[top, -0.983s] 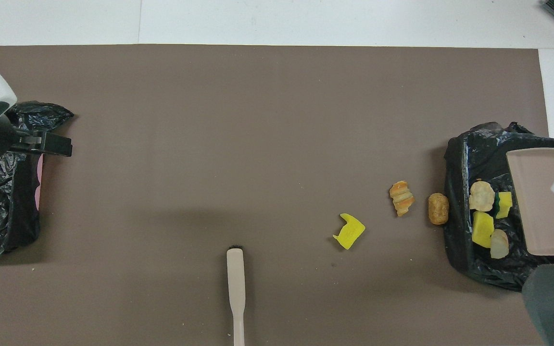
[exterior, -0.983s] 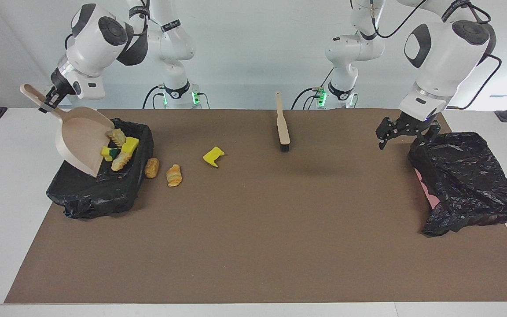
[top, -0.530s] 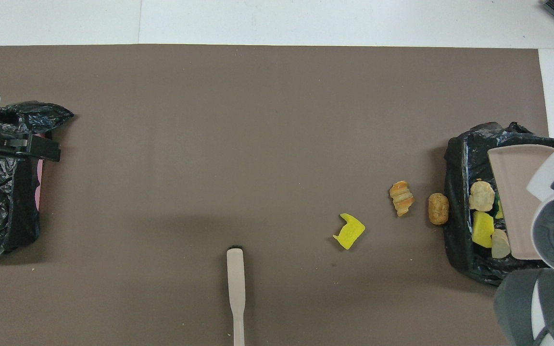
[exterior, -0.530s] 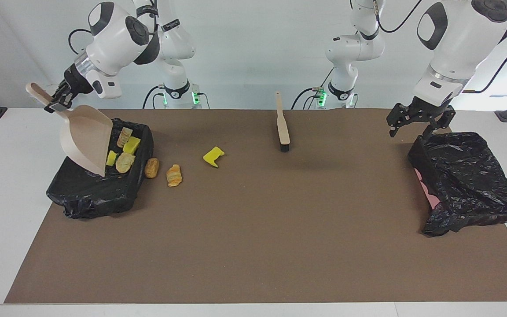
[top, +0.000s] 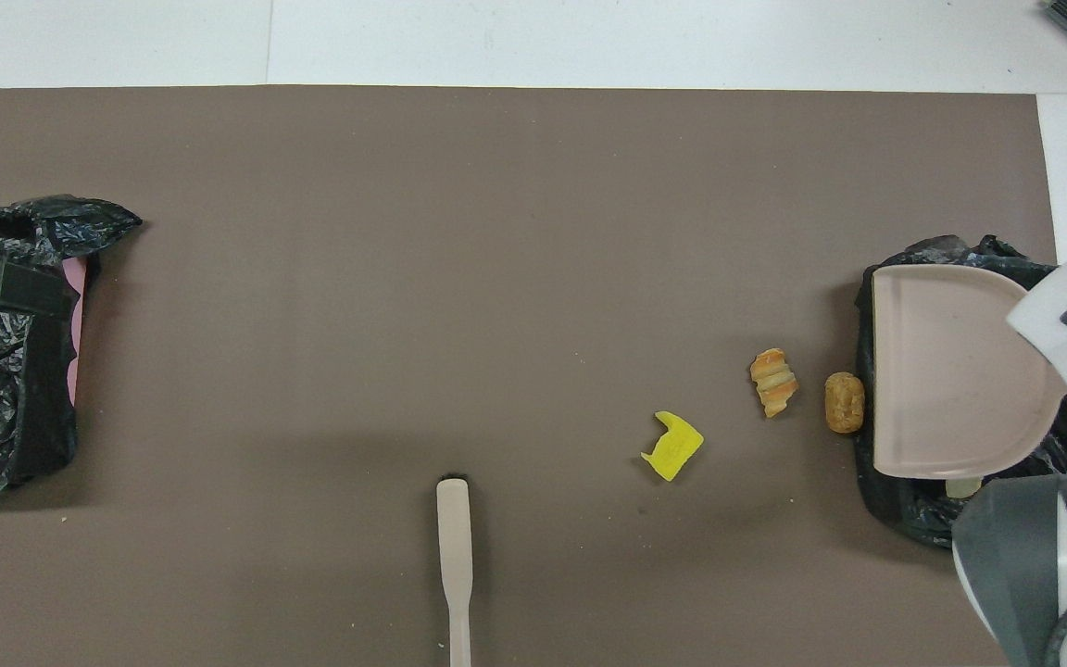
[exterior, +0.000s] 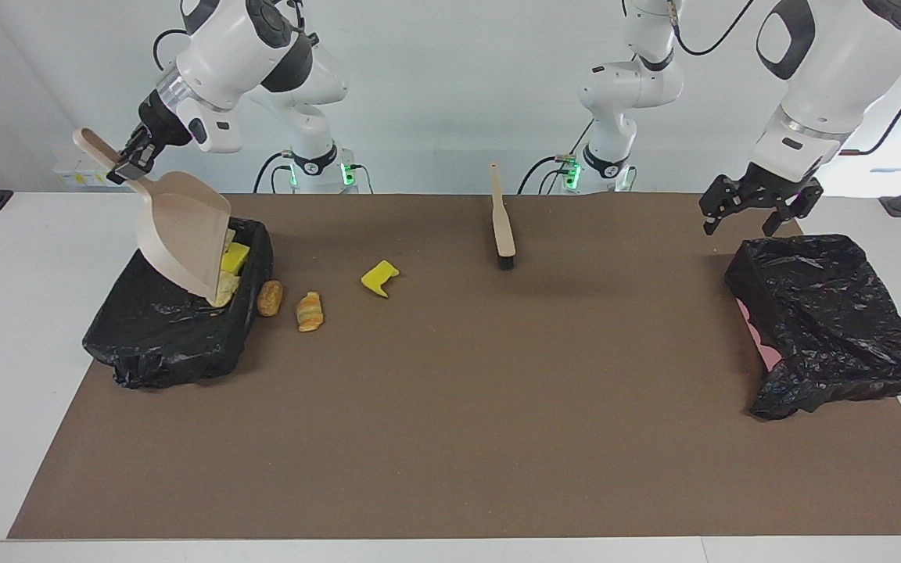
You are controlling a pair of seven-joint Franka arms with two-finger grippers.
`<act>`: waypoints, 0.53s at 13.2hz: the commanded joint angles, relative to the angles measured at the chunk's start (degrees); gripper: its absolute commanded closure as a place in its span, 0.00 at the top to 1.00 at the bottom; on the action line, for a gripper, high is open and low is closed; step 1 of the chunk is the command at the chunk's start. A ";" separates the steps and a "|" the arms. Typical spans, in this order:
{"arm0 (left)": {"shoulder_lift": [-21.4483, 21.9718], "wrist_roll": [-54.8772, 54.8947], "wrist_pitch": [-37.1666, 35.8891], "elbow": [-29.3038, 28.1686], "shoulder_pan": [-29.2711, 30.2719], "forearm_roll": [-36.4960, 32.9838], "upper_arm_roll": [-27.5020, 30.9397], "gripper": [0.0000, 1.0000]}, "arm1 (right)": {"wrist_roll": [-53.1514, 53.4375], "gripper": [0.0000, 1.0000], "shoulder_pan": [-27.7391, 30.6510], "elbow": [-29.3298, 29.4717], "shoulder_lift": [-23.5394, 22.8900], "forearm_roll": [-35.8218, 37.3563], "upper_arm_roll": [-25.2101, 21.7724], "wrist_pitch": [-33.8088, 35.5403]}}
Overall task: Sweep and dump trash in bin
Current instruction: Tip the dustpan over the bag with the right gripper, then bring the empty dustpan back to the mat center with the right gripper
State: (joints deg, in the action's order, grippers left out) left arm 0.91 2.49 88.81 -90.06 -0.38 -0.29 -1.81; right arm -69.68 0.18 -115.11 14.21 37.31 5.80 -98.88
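**3 scraps lie on the mat while the dustpan tips over the bin**

3 pieces of trash lie loose on the brown mat (exterior: 450, 407). Reading the facing view from its left edge, the right gripper (exterior: 128, 159) is clamped on the handle of a beige dustpan (exterior: 183, 233), which hangs tilted, mouth down, over a bin lined with a black bag (exterior: 161, 336) at the right arm's end of the table. The pan's front lip touches or nearly touches the scraps in the bin; which, I cannot tell. A yellow sponge wedge (exterior: 236, 254) and a pale lump (exterior: 223, 292) show past the pan's edge, lying in the bin.

Just beside the bin's wall, on the mat, sits a brown bread roll (exterior: 269, 298), with a croissant-like piece (exterior: 310, 311) close next to it and apart from it. A bright yellow sponge scrap (exterior: 379, 278) lies near these 2, toward the table's middle.

A wooden-handled brush (exterior: 503, 220) rests flat on the mat, nearer to the robots, its dark bristles pointing away from them.

At the left arm's end, the left gripper (exterior: 759, 205) hangs with its fingers spread and holding nothing, above a second black-bagged bin (exterior: 834, 320), where a strip of pink shows under the bag.
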 commanded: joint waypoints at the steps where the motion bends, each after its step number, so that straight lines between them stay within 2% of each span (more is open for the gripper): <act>1: -0.12 0.49 -3.03 1.64 -2.25 -0.24 1.73 1.00 | 9.00 0.00 0.08 1.55 -1.20 -10.29 0.44 0.09; 3: -0.12 0.49 -3.12 1.64 -2.60 -0.07 2.43 1.00 | 16.30 0.00 -2.54 4.26 -4.61 -12.08 2.80 0.53; 7: 0.14 0.49 -5.75 1.73 -2.60 0.02 2.34 1.00 | 38.25 0.00 -9.05 10.68 -13.31 -16.98 3.34 2.37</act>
State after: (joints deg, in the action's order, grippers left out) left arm 0.92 2.50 85.47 -89.34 -1.91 -0.23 -0.58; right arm -40.14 -7.10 -109.79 6.36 23.60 9.12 -98.82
